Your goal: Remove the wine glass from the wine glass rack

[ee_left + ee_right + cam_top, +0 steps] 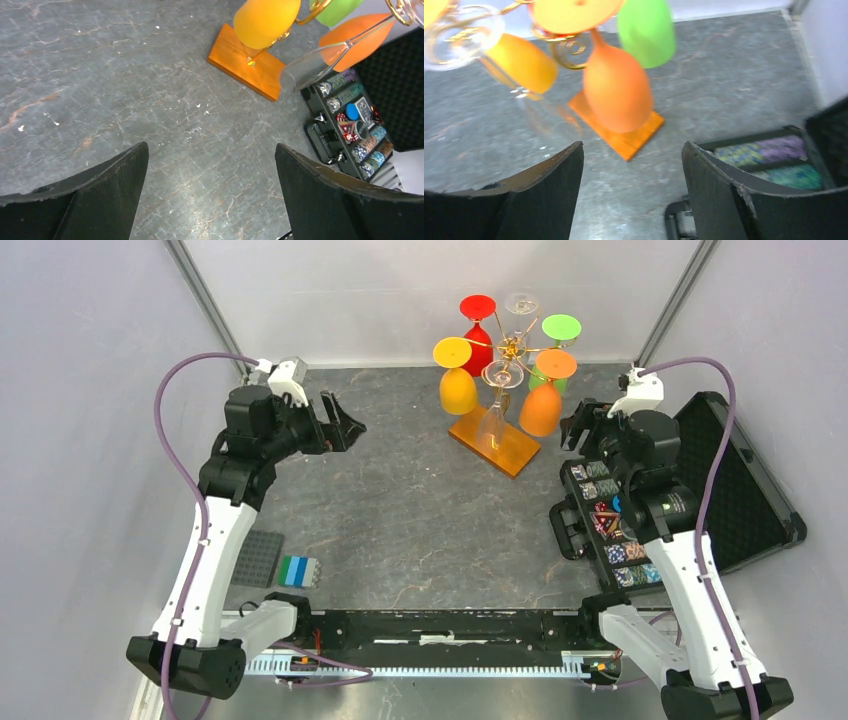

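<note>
The wine glass rack (512,342) is a gold wire stand on an amber base (514,451) at the back centre. Several upside-down wine glasses hang from it: red (478,335), yellow (457,383), green (556,332), orange (543,405) and a clear one (493,418) at the front. My left gripper (350,426) is open and empty, left of the rack. My right gripper (574,430) is open and empty, close to the orange glass. The right wrist view shows the orange glass (616,92) ahead of the open right gripper (632,145). The left wrist view shows the clear glass (315,62) beyond the open left gripper (211,146).
An open black case of poker chips (612,520) lies under the right arm, its lid (740,480) to the right. A dark brick plate (259,558) and a blue-green block (298,570) lie at the front left. Grey walls enclose the table.
</note>
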`<state>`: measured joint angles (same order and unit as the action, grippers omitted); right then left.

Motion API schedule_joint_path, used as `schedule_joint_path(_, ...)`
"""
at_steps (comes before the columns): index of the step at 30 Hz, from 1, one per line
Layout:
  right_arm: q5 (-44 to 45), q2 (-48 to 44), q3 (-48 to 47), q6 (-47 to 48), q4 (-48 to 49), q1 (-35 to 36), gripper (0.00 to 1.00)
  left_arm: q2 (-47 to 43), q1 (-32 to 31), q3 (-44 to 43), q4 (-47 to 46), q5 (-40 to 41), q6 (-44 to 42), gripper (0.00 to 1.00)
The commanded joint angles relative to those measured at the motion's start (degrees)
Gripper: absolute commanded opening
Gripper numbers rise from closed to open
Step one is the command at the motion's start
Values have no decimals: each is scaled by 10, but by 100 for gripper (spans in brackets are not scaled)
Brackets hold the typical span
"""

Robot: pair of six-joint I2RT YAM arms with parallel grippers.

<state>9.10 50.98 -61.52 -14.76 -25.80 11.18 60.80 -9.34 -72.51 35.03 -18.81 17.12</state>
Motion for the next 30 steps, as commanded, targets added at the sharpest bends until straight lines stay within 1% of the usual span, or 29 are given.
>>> schedule_joint_path(1, -168, -20, 10, -60, 57, -1, 77, -38, 2, 23, -74, -57, 28, 100)
schedule_joint_path(4, -257, -25, 30, -102, 98, -1, 78, -48, 2, 28, -84, -66, 25, 100)
schedule_joint_path(8, -369, -14, 58, -174, 181, -2, 79, -51, 2, 45, -104, -78, 38, 100)
schedule_joint_path(10, -412, -5, 73, -211, 228, -1, 79, -51, 2, 56, -119, -89, 43, 100)
schedule_joint_path(13, -439, 5, 76, -268, 291, 1, 79, -48, 2, 62, -123, -99, 43, 100)
schedule_joint_path(15, -436, 1, 82, -307, 335, 6, 80, -46, 2, 64, -122, -100, 39, 100)
schedule_joint_path(17, -407, -8, 95, -350, 370, 8, 79, -46, 2, 69, -124, -99, 35, 100)
schedule_joint_path(20, -301, -31, 122, -435, 366, 11, 78, -49, 1, 74, -128, -89, 34, 100)
schedule_joint_path(23, -232, -40, 143, -496, 359, 15, 77, -55, 1, 82, -135, -80, 31, 100)
schedule_joint_path(25, -214, -37, 145, -517, 354, 17, 77, -61, 2, 86, -133, -68, 27, 100)
schedule_joint_path(30, -202, -23, 136, -548, 372, 31, 76, -70, 2, 103, -144, -56, 30, 100)
